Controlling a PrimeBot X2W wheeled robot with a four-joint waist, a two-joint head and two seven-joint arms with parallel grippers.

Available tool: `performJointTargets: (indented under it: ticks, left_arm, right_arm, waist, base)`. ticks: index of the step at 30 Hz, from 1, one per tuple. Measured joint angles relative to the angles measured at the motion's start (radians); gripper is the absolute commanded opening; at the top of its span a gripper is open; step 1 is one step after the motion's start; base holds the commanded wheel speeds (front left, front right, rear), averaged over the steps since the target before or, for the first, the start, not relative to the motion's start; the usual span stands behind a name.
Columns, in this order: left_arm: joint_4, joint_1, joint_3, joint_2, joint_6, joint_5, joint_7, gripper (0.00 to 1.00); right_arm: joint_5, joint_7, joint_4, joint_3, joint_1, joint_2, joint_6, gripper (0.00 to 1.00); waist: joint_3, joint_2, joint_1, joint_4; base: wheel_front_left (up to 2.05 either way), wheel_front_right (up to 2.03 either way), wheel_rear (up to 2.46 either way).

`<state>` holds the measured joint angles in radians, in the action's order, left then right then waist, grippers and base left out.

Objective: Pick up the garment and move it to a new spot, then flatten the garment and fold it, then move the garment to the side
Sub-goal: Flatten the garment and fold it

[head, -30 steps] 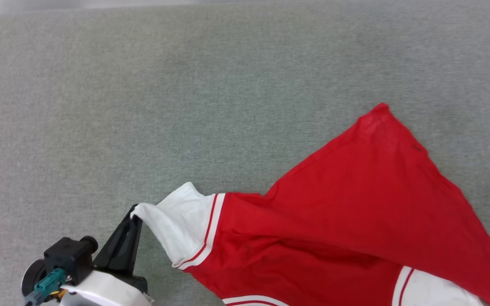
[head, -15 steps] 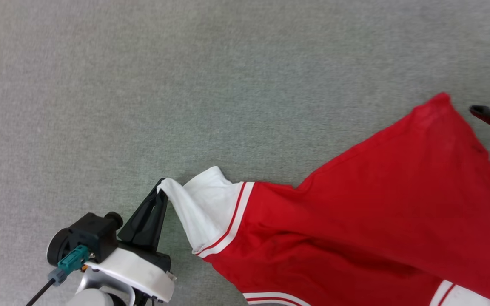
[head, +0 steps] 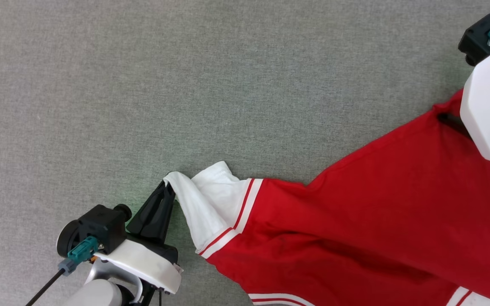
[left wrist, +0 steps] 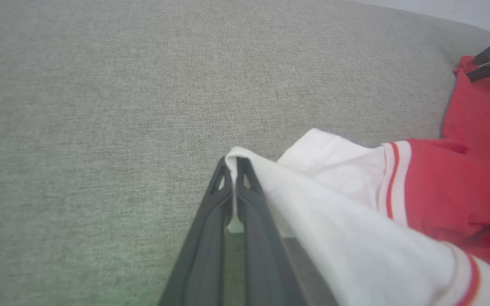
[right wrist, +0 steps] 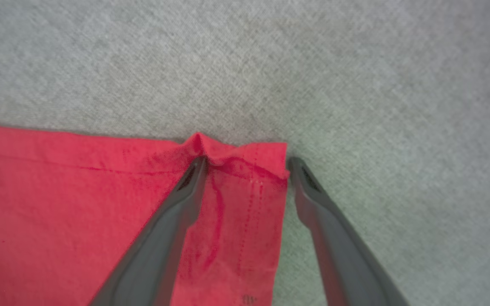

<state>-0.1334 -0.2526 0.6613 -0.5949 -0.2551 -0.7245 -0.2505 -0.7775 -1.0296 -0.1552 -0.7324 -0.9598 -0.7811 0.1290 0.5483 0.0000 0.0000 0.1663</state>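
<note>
Grey worktop point(head: 143, 85); garment point(head: 355, 221) unflattened, unfolded: sleeve point(head: 211, 195) gripped by closed left end effector point(head: 169, 183), hem corner point(right wrist: 266, 157) straddled by open right end effector point(right wrist: 247, 163).

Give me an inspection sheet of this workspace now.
Surface: grey woven fabric.
Job's things: garment lying rumpled, plain red side up; white sleeve stretched sideways.
Clutter: nothing seen.
Grippers: left gripper shut on the sleeve's edge; right gripper open, fingers astride the red hem corner.
Cables: black cable below a teal connector at the left wrist.
Surroundings: pale strip beyond the surface's far edge.
</note>
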Motion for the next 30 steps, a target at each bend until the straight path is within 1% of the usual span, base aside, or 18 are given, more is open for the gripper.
performJointTargets:
  ticks: [1,2,8,13,18,20,23,27,30]
  left_arm:
    - [0.004,0.001,-0.001,0.001,0.0,-0.001,0.0,0.0]
    - [0.008,0.003,-0.003,0.001,0.0,-0.001,-0.001,0.0]
    - [0.007,0.022,-0.037,-0.015,-0.001,0.008,-0.008,0.0]
    - [-0.021,0.03,-0.063,-0.071,-0.01,0.041,-0.008,0.0]
    - [-0.069,0.008,-0.093,-0.123,-0.021,0.059,0.011,0.0]
    - [-0.086,-0.024,-0.111,-0.135,-0.022,0.061,0.018,0.0]
    - [-0.089,-0.102,-0.128,-0.152,-0.011,0.072,0.043,0.0]
    - [-0.085,-0.243,-0.147,-0.155,0.016,0.087,0.082,0.0]
    - [-0.068,-0.373,-0.162,-0.151,0.046,0.09,0.113,0.0]
  right_arm:
    - [-0.003,0.022,-0.002,-0.011,-0.001,-0.003,0.0,0.32]
    - [-0.01,0.043,-0.008,-0.022,-0.002,-0.005,0.0,0.0]
    - [-0.049,0.193,-0.012,-0.073,-0.012,0.001,0.002,0.0]
    - [-0.061,0.325,0.016,-0.095,-0.06,-0.019,0.002,0.0]
    - [-0.068,0.461,0.018,-0.103,-0.089,-0.021,0.002,0.0]
    - [-0.063,0.513,0.02,-0.103,-0.097,-0.022,0.002,0.0]
    - [-0.058,0.587,0.007,-0.085,-0.109,-0.016,0.002,0.0]
    - [-0.063,0.677,-0.02,0.003,-0.144,0.036,0.002,0.0]
    - [-0.019,0.704,-0.033,0.054,-0.179,0.068,0.002,0.0]
  waist:
    - [-0.004,0.0,0.0,-0.003]
    - [-0.009,0.0,0.0,-0.006]
    - [-0.071,0.0,0.0001,-0.033]
    - [-0.138,0.0,0.0,-0.067]
    - [-0.191,0.0,0.0001,-0.113]
    - [-0.207,0.0,0.0,-0.132]
    - [-0.223,0.0,0.0001,-0.154]
    - [-0.222,0.0,0.0001,-0.173]
    - [-0.204,0.0,0.0,-0.179]
  base:
    - [0.0,0.0,0.0]
    - [0.0,0.0,0.0]
    - [0.0,0.0,0.0]
    - [0.0,0.0,0.0]
    - [0.0,0.0,0.0]
    - [0.0,0.0,0.0]
    - [0.0,0.0,0.0]
    - [0.0,0.0,0.0]
    - [0.0,0.0,0.0]
